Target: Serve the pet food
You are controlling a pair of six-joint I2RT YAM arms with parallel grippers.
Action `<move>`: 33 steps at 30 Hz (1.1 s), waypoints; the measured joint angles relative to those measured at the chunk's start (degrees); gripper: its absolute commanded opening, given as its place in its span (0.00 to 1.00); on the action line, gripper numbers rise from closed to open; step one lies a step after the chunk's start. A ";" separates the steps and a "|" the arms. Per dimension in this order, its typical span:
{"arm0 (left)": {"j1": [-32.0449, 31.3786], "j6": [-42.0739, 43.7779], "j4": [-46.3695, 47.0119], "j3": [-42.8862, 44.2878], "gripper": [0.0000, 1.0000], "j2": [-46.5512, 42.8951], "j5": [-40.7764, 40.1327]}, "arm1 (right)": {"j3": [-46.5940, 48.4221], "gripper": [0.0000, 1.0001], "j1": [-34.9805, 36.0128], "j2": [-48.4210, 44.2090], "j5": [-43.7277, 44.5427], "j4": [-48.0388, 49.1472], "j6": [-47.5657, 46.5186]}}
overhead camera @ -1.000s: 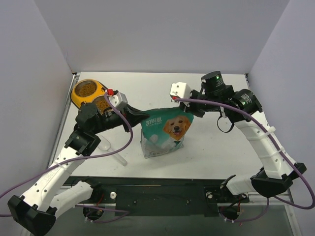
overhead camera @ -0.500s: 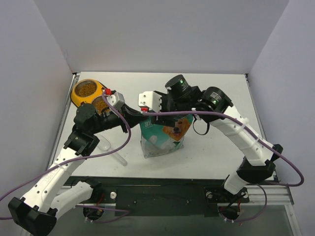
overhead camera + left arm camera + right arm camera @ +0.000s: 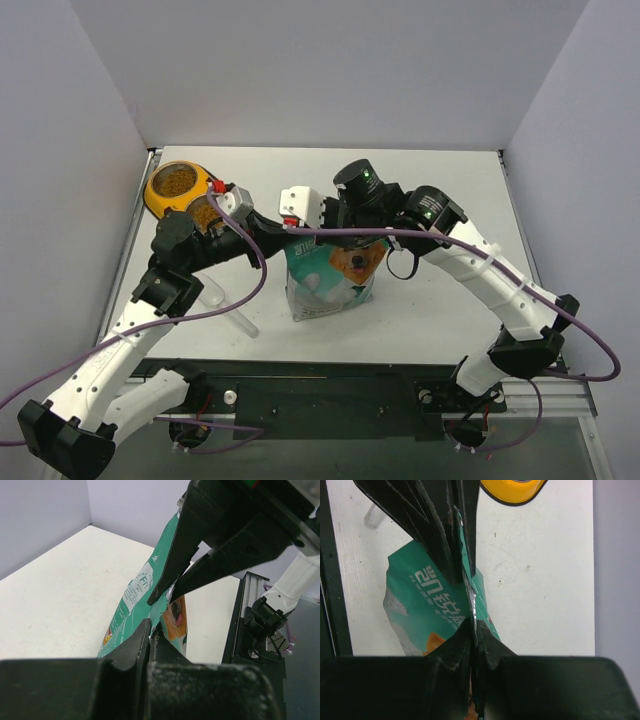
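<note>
Now, both grippers meet at the top of the teal pouch [image 3: 330, 280] — the left gripper [image 3: 151, 632] is pinched tight on its upper edge, and the right gripper [image 3: 472, 630] is clamped on the same edge just beside it. The pouch stands upright mid-table. Brown pet food [image 3: 177, 181] shows in both bowls of the yellow feeder [image 3: 151, 192] — far left.

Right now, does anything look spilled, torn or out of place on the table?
Nothing stands out. The pouch stands upright, its top edge pinched by the left claw and the right claw. The kibble sits inside the yellow feeder bowls, and no loose pellets show on the table.
</note>
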 measured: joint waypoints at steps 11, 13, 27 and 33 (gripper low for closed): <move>0.11 -0.22 -0.04 -0.11 0.00 -0.17 0.98 | -8.04 0.93 -7.67 -10.91 4.44 0.85 1.68; 0.11 -0.33 -0.07 -0.11 0.02 -0.17 1.05 | -8.04 0.94 -6.19 -11.06 5.27 0.87 1.97; 0.11 -1.44 -1.75 1.60 0.60 -1.01 1.22 | -8.00 0.97 -4.24 -11.67 6.69 3.39 9.20; 0.11 -2.23 -4.35 3.34 0.64 -2.67 0.46 | -8.55 0.98 -3.08 -15.87 14.82 7.89 20.37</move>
